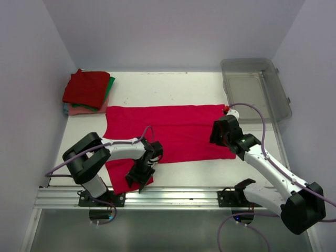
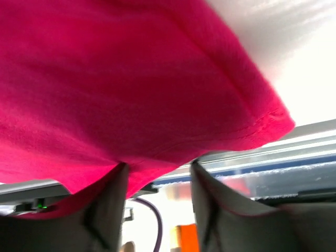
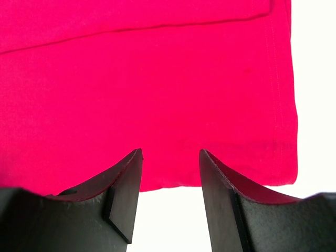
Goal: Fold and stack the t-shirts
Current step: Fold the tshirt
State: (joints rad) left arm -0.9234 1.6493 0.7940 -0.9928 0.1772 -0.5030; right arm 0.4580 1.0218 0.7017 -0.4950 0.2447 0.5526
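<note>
Shirt work, mid-fold. We find the crimson shirt [image 1: 178, 131] lying flat across the middle of the bench [image 1: 157, 89], long side running left to right. One flap reaches toward the near edge on the left side.

The left claw [image 2: 157, 167] is low over that flap, close to the metal rail [image 1: 178, 198] along the near edge. Its wrist camera shows the jaws standing apart with daylight between them. A hemmed corner of cloth hangs over them and brushes one finger [image 2: 105, 210], but we see nothing pinched, so we note it as released.

The right claw [image 3: 169, 153] hovers at the shirt's right end, over the hem nearest it. Its jaws are spread too, with bare bench showing in the gap and no cloth between them, so it is also released.

In the far left corner is a folded pile, with a dark red shirt [image 1: 86, 86] on top, a green shirt [image 1: 109, 86] peeking out beneath, and a salmon shirt [image 1: 79, 110] at the bottom. In the far right corner a clear grey bin [image 1: 252, 89] overhangs the bench edge.
</note>
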